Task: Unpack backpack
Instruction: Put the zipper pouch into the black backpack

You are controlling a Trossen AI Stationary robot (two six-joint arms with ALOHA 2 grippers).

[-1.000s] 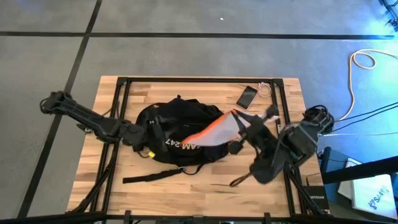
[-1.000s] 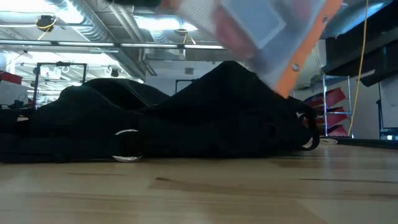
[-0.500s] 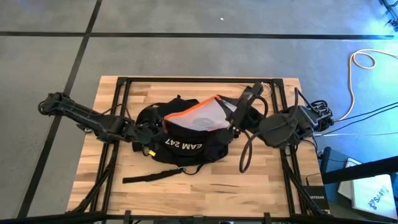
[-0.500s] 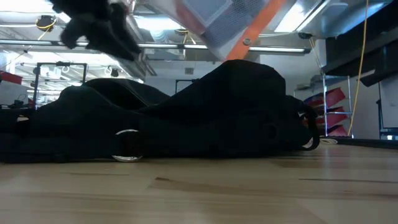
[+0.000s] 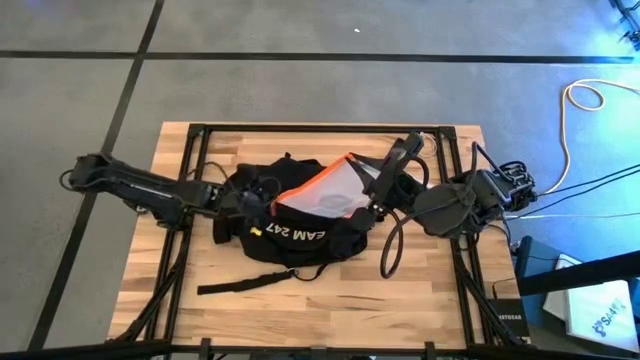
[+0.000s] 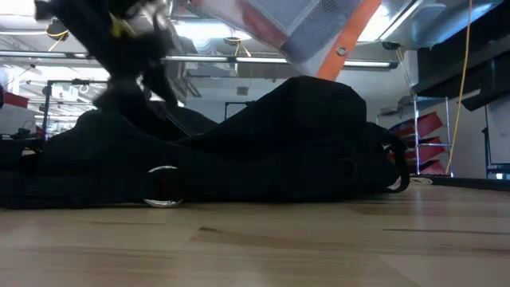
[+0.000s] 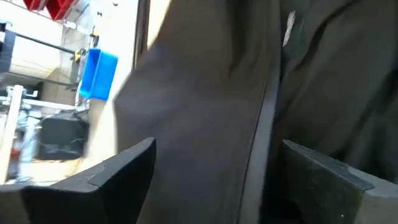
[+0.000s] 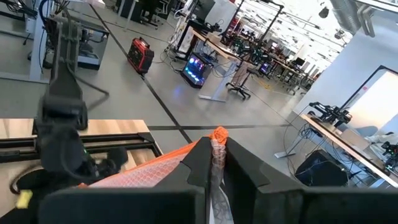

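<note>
Low view puts the black backpack point(image 6: 239, 147) nearest, slumped across the wooden table point(image 6: 255, 247). A second ago only the pouch hung above it; now the left end effector point(image 6: 131, 48) has come in over its left part. High view alone shows the left end effector point(image 5: 243, 200) spread wide at the backpack's left end, holding nothing, and the right end effector point(image 5: 375, 195) clamped on the orange-edged mesh pouch point(image 5: 325, 190), lifted over the backpack mid-table. Left wrist view is blurred dark fabric.
</note>
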